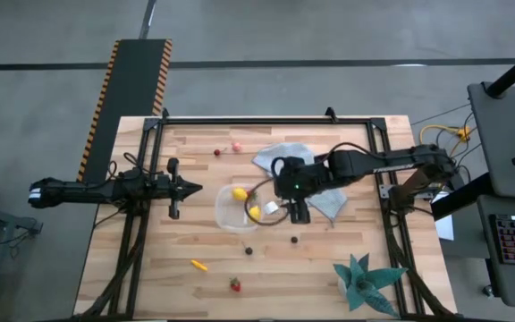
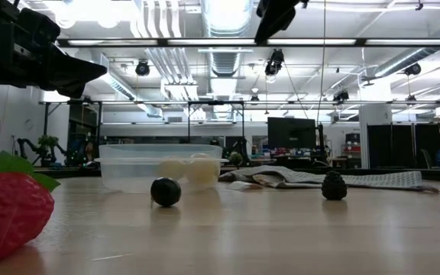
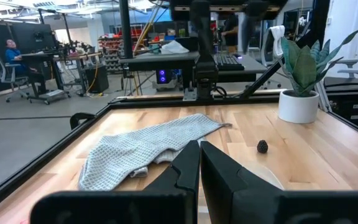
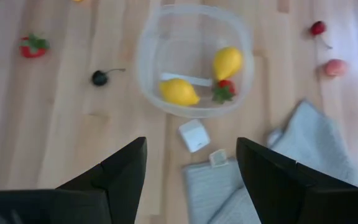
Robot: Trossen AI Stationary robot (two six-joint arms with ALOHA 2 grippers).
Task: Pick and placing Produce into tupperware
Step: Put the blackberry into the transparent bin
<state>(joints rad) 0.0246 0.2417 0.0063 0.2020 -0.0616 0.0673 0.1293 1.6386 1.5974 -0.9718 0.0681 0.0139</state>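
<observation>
The clear square tupperware [image 1: 231, 215] [image 4: 194, 59] stands near the table's middle and holds two yellow lemons [image 4: 179, 91] [image 4: 227, 62] and a red strawberry [image 4: 224, 91]. Loose on the wood lie two dark round pieces [image 1: 249, 250] [image 1: 294, 239], an orange carrot-like piece [image 1: 199, 265], a strawberry [image 1: 234, 284] and two red berries [image 1: 217, 152] [image 1: 237, 147]. My right gripper [image 1: 299, 213] [image 4: 190, 146] hovers open just right of the tupperware, pointing down, above a white tag [image 4: 193, 135]. My left gripper [image 1: 195, 188] [image 3: 199, 144] waits shut, level, left of the tupperware.
A grey-blue cloth [image 1: 302, 170] [image 3: 148, 149] lies under and behind the right arm. A teal spiky plant [image 1: 365, 282] stands at the near right corner. A black frame rail [image 1: 266, 119] runs around the table. Bare wood stretches along the near left part.
</observation>
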